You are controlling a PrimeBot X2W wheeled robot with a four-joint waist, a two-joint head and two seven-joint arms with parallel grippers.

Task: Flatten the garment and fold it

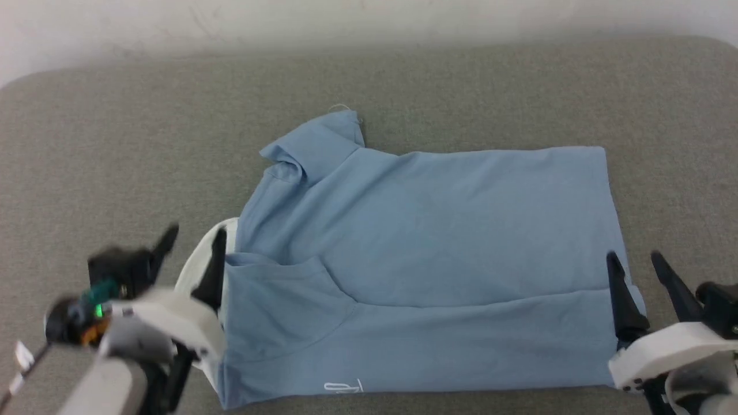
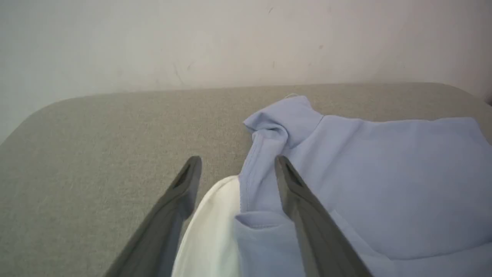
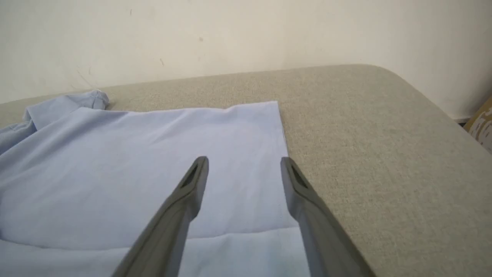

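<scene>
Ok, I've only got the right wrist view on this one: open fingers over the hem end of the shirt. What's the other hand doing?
Observer: The left hand is open at the neck end of the shirt, with its fingers either side of the white collar.
Operator: Holding anything?
Observer: No. In the left wrist view one finger is over the grey surface and the other is over blue fabric, with nothing pinched.
Operator: Any marking showing?
Observer: A small white logo by the shirt's near edge.
</scene>
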